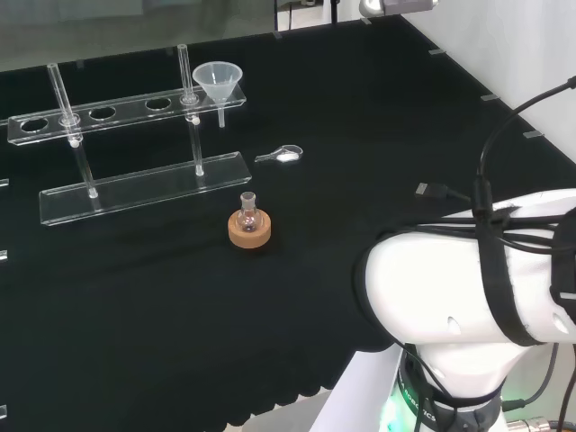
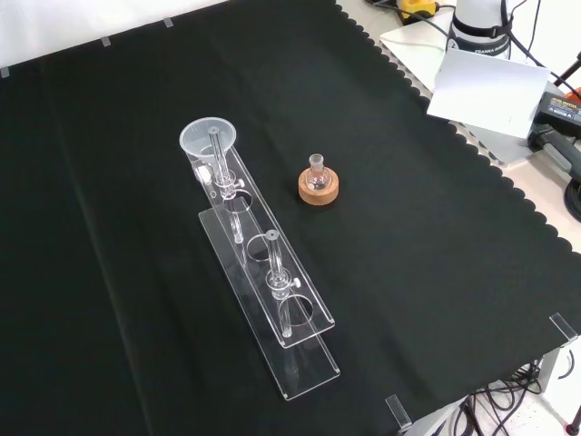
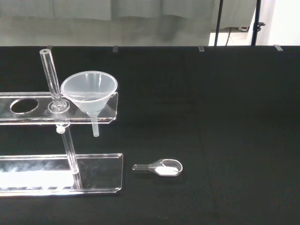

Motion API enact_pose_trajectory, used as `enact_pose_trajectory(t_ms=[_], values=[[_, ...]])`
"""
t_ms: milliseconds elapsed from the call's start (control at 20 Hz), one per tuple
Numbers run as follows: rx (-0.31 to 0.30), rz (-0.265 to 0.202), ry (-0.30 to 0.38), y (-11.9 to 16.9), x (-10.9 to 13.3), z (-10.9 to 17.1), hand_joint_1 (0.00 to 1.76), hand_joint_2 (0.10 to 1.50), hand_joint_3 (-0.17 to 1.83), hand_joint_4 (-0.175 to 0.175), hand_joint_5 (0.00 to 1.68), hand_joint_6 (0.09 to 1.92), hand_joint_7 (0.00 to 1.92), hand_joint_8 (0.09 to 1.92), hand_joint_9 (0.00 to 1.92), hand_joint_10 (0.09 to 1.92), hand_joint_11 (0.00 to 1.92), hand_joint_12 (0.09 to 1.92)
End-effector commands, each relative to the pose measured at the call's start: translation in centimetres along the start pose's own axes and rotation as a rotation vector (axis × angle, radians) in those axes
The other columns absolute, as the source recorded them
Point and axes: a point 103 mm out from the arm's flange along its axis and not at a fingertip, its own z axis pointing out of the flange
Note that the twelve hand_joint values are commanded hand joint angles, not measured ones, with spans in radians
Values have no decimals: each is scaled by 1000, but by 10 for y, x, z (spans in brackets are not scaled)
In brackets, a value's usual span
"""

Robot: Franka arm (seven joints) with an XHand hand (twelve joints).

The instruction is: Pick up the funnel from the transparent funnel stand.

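I see the funnel (image 1: 219,84) seated in the end hole of the stand (image 1: 135,144); the hand's state I cannot tell.

sm. flask (image 1: 248,208) on cork ring (image 1: 249,230), maybe scoop (image 1: 281,155)

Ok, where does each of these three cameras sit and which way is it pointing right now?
Head view: behind and above the arm's base, looking over the white arm link at the funnel in the funnel stand.
Front view: opposite side, looking down on the cloth; the arm's base stands at top right.
Wrist view: low, facing the funnel and a small glass scoop.
Head and front views share the flask on its cork ring.
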Motion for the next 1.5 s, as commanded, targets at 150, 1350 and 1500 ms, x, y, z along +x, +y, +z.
enact_pose_trajectory(t_ms=[150,1350,1500], values=[[-12,0,-6,1,-2,-1,0,1164,494,27,164,115,0,413,104,631,56,1344],[13,41,-11,47,-6,32,0,1199,420,25,204,87,0,434,122,636,45,1366],[32,15,-5,70,-8,39,0,1196,416,24,204,87,2,437,124,636,45,1366]])
